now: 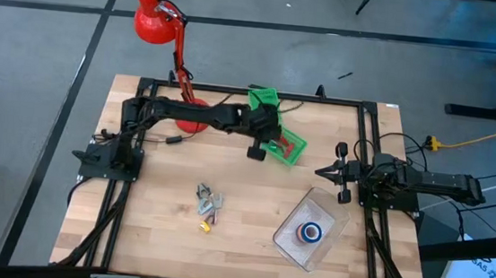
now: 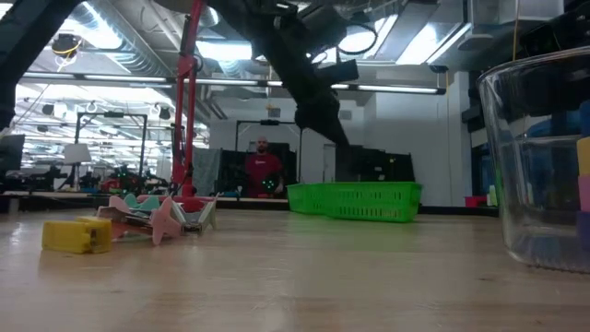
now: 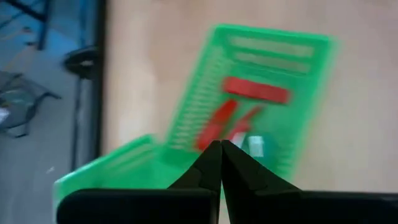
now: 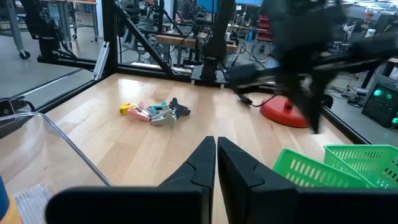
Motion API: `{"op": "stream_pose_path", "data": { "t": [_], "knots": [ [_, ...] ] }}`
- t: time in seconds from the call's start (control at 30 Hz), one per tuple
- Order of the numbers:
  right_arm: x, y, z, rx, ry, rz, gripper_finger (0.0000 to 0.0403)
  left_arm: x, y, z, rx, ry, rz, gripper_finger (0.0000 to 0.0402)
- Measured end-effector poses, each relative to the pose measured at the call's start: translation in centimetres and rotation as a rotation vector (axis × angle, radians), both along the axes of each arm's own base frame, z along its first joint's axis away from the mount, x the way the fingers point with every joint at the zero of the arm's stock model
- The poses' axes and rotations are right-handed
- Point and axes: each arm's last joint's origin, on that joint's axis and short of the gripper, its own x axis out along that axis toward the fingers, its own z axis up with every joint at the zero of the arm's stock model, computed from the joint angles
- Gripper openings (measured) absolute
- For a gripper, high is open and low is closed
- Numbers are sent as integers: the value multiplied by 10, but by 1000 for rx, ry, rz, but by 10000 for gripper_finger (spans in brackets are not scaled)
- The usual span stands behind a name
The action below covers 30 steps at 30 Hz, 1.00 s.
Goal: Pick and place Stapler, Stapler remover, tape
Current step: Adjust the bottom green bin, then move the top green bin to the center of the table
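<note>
Wooden table [image 1: 176, 241]: pale planks inside a black frame, on a grey floor; open workshop with ceiling lights behind, a person in a red top standing far back.

Red desk lamp [image 1: 155, 18]: base on the table's far left part.

Left arm: stretched across the far side, left gripper [image 3: 221, 148] over the green basket [image 1: 294, 146], fingers pressed together, holding nothing.

Right arm: resting at the right edge, right gripper [image 4: 216, 144] closed and empty.

Green basket: long axis diagonal; red pieces inside, kind unclear.

Clear container [image 1: 331, 220]: near right, holding the tape [image 1: 311, 232], stacked rings, holes upward.

Small cluster [image 1: 206, 206]: grey, pink and yellow pieces, table centre.
</note>
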Motion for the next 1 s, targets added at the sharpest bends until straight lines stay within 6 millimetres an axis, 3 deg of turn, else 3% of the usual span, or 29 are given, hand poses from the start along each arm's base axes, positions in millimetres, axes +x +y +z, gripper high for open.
{"op": "stream_pose_path", "data": {
  "t": [0.1, 0.3, 0.63, 1.0],
  "knots": [
    [0, 0, 0, 0, 0, 0, 21, -2, 20, 6, 27, -26, 61, 11],
    [0, 0, 0, 0, 0, 0, 21, -15, 55, -7, 38, 43, 208, 72],
    [0, 0, 0, 0, 0, 0, 21, -23, 69, -38, -136, 168, 149, 197],
    [0, 0, 0, 0, 0, 0, 21, -23, 82, -55, -58, 233, 133, 209]
  ]
}}
